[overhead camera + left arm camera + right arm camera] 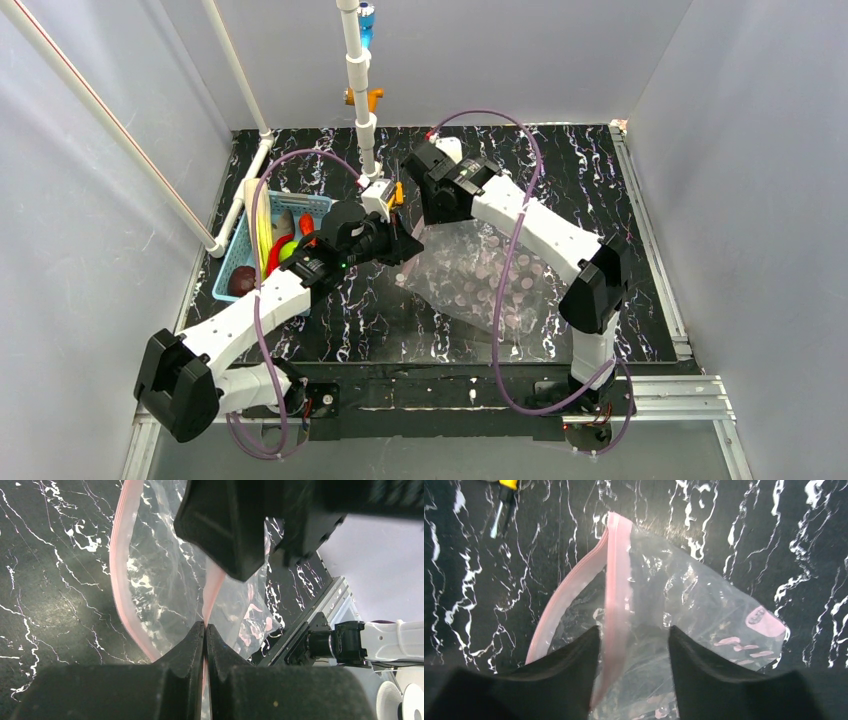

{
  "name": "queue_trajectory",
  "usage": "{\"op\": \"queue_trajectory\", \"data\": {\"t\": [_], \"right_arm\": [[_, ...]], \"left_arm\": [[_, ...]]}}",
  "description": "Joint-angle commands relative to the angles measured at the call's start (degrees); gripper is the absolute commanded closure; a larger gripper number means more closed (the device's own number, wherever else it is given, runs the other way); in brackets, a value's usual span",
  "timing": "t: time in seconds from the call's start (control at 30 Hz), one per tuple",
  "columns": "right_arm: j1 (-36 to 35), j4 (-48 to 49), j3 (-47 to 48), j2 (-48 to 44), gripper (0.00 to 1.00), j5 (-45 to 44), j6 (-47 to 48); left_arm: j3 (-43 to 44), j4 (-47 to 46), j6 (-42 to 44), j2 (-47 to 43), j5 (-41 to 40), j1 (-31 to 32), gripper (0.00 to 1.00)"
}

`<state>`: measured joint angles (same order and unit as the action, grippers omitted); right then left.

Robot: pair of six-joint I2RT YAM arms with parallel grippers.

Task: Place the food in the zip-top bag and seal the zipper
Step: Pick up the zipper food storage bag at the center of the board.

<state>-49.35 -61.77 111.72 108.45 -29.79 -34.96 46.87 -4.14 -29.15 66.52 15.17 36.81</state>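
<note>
Zip-top bag (480, 275) lies limp, its zipper (212, 590) pinched by the left gripper (205, 627) — the right gripper (634, 630) gapes astride it. Close squarely on one lip only, then lift gently

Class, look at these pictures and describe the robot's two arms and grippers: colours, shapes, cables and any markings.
The left arm and right arm both have white shells between bulky black joints. A purple cable loops loosely along each. A small green light glows near the left wrist. The left gripper and right gripper have plain black, wedge-shaped fingers; small pale markings are visible on the black wrist housings.
</note>
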Motion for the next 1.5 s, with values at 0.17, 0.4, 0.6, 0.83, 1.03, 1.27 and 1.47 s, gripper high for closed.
{"op": "queue_trajectory", "data": {"t": [0.17,0.4,0.6,0.83,1.03,1.27,1.47], "right_arm": [[-1.4,2.3,-3.7,-3.9,0.89,0.6,1.1],[-1.6,14.4,-10.9,-13.7,0.99,7.6,11.8],[-1.5,29.1,-23.1,-25.5,0.99,25.7,22.8],[-1.5,32.4,-25.9,-28.6,0.99,35.3,24.9],[-1.9,30.4,-23.1,-26.8,0.99,34.5,23.4],[-5.2,24.7,-16.5,-22.5,0.98,21.7,24.5],[-9.0,19.6,-14.2,-20.8,0.84,2.2,22.5]], "left_arm": [[-0.3,1.3,0.1,-4.7,-1.6,0.3,1.00],[0.7,10.3,-3.0,-12.0,-3.0,0.3,0.45],[6.0,23.2,-4.6,-20.0,-8.6,0.1,0.20],[11.4,31.2,-7.6,-22.6,-16.6,0.0,0.03],[12.1,28.3,-7.1,-18.8,-11.2,-0.1,0.13],[10.2,21.7,-7.5,-14.4,-4.5,0.0,0.40],[10.4,21.5,-6.0,-12.3,-7.8,0.0,1.00]]}}
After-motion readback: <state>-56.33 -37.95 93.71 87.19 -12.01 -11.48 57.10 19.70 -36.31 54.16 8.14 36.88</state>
